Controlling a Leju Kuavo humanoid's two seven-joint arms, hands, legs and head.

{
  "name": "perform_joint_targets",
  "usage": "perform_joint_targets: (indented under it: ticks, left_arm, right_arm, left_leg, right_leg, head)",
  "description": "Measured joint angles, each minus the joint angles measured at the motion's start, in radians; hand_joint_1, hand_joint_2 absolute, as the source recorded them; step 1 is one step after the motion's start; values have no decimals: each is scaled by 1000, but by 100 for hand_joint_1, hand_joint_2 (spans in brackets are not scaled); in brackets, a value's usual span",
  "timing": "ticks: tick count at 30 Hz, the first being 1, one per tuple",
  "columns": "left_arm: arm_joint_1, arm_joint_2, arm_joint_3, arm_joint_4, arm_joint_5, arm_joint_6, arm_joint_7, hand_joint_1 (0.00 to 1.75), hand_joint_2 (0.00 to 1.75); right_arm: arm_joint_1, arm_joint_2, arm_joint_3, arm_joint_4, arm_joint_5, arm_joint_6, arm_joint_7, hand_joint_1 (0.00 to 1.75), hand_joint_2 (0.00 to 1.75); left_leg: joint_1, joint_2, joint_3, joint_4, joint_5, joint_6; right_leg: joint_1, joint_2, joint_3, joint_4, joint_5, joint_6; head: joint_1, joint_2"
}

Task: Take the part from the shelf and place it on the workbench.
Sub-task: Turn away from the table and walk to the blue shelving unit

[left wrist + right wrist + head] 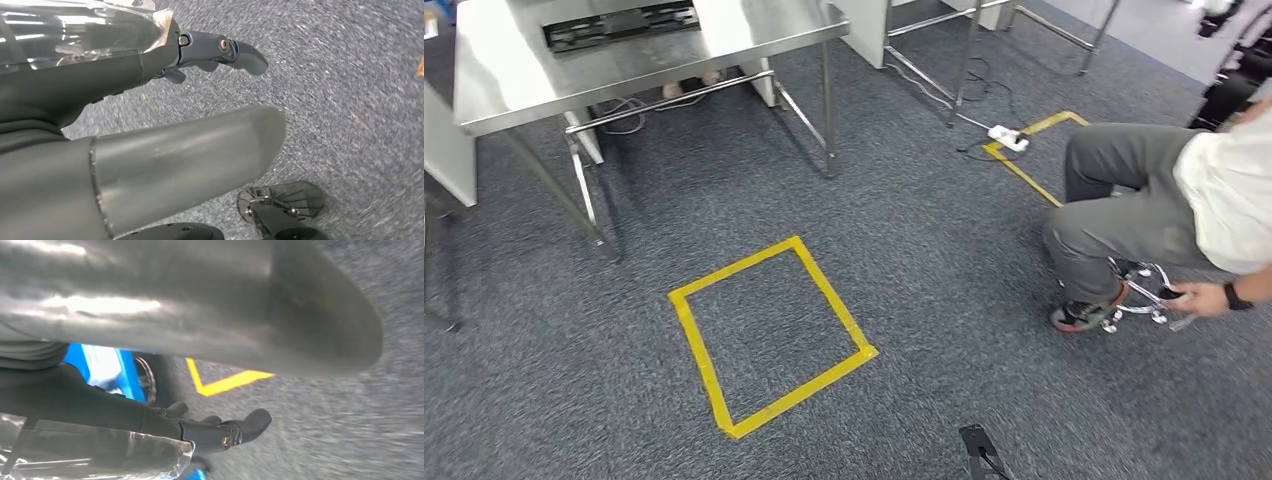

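Both arms hung by the robot's sides, wrist views looking down at grey carpet. Left hand (165, 105): thumb and dark fingers apart, nothing between them. Right hand (200, 390): same, fingers loosely spread over the carpet, nothing held; something blue sat just behind it, too blurred to name. So no part was in either hand.

In the head view the nearest thing was a yellow tape square (769, 335) on the carpet, a little ahead of the robot. To the right of it, a person (1164, 215) sat on a stool with a chrome base. Beyond the square stood a steel bench (754, 35), with a dark slotted piece lying flat on its top near the far edge; could not tell whether that was the task's part. A white power strip (1008, 137) lay further off by another strip of yellow tape.

No shelf could be made out. Judgement: with both hands unloaded, either the pick had not begun or the part already lay on the bench; the frames did not settle it.
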Motion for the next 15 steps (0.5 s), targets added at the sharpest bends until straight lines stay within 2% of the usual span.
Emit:
perform_joint_targets:
  ticks: [1, 2, 3, 4, 5, 6, 7, 9, 10, 11, 13, 14, 15]
  left_arm:
    - [1, 0, 0, 0, 0, 0, -1, 0, 0]
    - [1, -1, 0, 0, 0, 0, -2, 0, 0]
    - [1, -2, 0, 0, 0, 0, -3, 0, 0]
    - [1, -2, 0, 0, 0, 0, -4, 0, 0]
    - [0, -2, 0, 0, 0, 0, -5, 0, 0]
    - [-1, -2, 0, 0, 0, 1, -7, 0, 0]
    - [-2, -2, 0, 0, 0, 2, -8, 0, 0]
    - [-4, -2, -1, 0, 0, 4, -11, 0, 0]
    - [-4, -2, -1, 0, 0, 4, -12, 0, 0]
    - [-4, -3, -1, 0, 0, 4, -13, 0, 0]
    - [-3, -3, 0, 0, 0, 5, -13, 0, 0]
    - [-2, -3, 0, 0, 0, 5, -13, 0, 0]
    - [-1, -2, 0, 0, 0, 5, -13, 0, 0]
  right_arm:
    - [3, -2, 0, 0, -1, 0, 0, 0, 0]
    - [5, -4, 0, 0, -3, 0, 0, 0, 0]
    - [6, -6, 0, 0, -5, 0, -1, 0, 0]
    - [5, -7, 0, 0, -6, 0, -2, 0, 0]
    - [4, -7, 1, 0, -8, 0, -3, 0, 0]
    - [4, -7, 2, -1, -9, 1, -4, 0, 0]
    - [4, -7, 2, -1, -10, 1, -4, 0, 0]
    - [6, -10, 3, -2, -13, 1, -5, 0, 0]
    - [6, -10, 3, -2, -14, 1, -5, 0, 0]
    - [5, -11, 3, -2, -14, 1, -5, 0, 0]
    - [4, -9, 4, -2, -14, 1, -5, 0, 0]
    - [4, -9, 5, -2, -14, 1, -5, 0, 0]
    - [5, -8, 5, -2, -14, 1, -5, 0, 0]
  left_leg:
    - [0, 15, -2, 1, 1, -1]
    - [0, 29, -4, 2, 1, -3]
    - [1, 42, -5, 6, 0, -7]
    - [-1, 54, -7, 11, -3, -12]
    - [-4, 65, -9, 17, -7, -18]
    - [-6, 74, -9, 23, -10, -23]
    - [-8, 82, -10, 26, -12, -28]
    - [-5, 93, -9, 29, -14, -36]
    - [0, 78, -13, 38, -25, -42]
    - [4, 53, -23, 62, -47, -49]
    - [12, -6, -67, 169, -120, -61]
    - [14, -20, -96, 236, -154, -63]
    - [16, -26, -118, 286, -172, -65]
  right_leg:
    - [-2, -3, 6, 3, 1, 9]
    - [-5, -9, 33, -35, 16, 20]
    - [-8, -25, 78, -105, 38, 31]
    - [-9, -50, 119, -172, 56, 36]
    - [-9, -70, 150, -225, 70, 35]
    - [-8, -82, 165, -253, 77, 29]
    - [-6, -82, 165, -257, 79, 19]
    - [-9, -59, 161, -260, 88, 3]
    - [-13, -49, 159, -261, 93, -4]
    - [-16, -38, 155, -262, 98, -11]
    - [-18, -16, 145, -263, 106, -22]
    - [-17, -4, 140, -263, 109, -24]
    - [-17, 9, 136, -263, 112, -24]
  head:
    - [0, 0]
    - [1, 0]
    - [1, 0]
    - [2, 0]
    - [2, 0]
    - [2, 0]
    - [2, 0]
    - [0, 0]
    - [0, 0]
    - [-1, 0]
    - [-4, 0]
    - [-4, 0]
    - [-4, 0]
